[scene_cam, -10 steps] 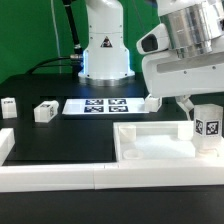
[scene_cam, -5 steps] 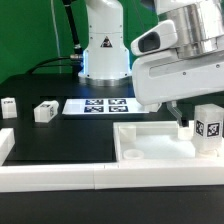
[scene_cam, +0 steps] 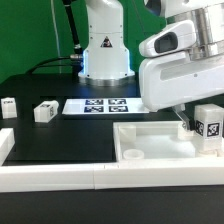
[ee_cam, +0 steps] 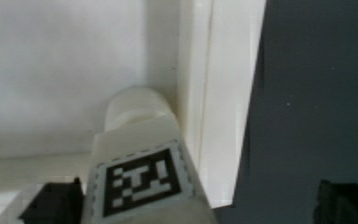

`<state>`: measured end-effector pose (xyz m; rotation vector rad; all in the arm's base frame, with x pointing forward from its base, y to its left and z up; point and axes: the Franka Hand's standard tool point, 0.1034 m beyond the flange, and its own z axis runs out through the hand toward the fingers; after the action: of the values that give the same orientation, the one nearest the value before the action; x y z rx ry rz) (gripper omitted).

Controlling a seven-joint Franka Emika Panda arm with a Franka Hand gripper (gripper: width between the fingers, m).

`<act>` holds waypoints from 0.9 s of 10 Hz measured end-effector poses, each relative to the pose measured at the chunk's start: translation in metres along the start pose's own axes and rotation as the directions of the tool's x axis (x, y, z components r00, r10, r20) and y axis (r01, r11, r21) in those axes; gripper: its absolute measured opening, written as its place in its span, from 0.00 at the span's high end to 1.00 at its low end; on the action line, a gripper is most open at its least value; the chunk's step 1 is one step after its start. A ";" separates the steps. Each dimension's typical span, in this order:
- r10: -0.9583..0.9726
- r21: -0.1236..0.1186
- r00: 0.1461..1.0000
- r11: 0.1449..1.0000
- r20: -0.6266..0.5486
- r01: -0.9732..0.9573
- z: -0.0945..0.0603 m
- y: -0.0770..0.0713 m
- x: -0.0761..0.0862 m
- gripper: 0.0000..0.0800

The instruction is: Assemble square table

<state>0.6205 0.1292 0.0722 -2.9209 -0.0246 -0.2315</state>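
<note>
- Now my claw [ee_cam: 197,206] stands wide, one fingertip on either side of an upright leg [ee_cam: 140,150], clear of it.
- That leg stands on the square top [scene_cam: 150,141], just beside its rim.

Words and numbers: none legible in either view.
Robot base [scene_cam: 103,62]: small dark triangle emblem, unreadable.
Marker board [scene_cam: 98,105]: black-and-white square tags.
Upright leg [scene_cam: 209,125]: two square tags.
Two lying legs [scene_cam: 45,111]: tags, indistinct.
</note>
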 end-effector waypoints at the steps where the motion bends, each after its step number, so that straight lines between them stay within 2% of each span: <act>1: 0.003 0.000 1.000 1.000 0.000 -0.003 0.000 0.000 0.000 0.24; 2: 0.072 0.006 0.997 0.997 0.001 -0.072 0.000 -0.001 0.000 0.42; 3: 0.160 0.003 0.987 0.987 0.001 -0.160 0.000 0.005 0.000 0.58; 6: 0.385 0.003 0.923 0.923 0.002 -0.385 0.001 0.012 -0.001 0.61; 7: 0.521 0.009 0.853 0.853 0.007 -0.521 0.002 0.014 -0.002 0.62; 9: 0.755 0.018 0.655 0.655 0.020 -0.755 0.002 0.014 -0.002 0.62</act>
<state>0.6194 0.1162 0.0667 -2.6114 1.1621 -0.0642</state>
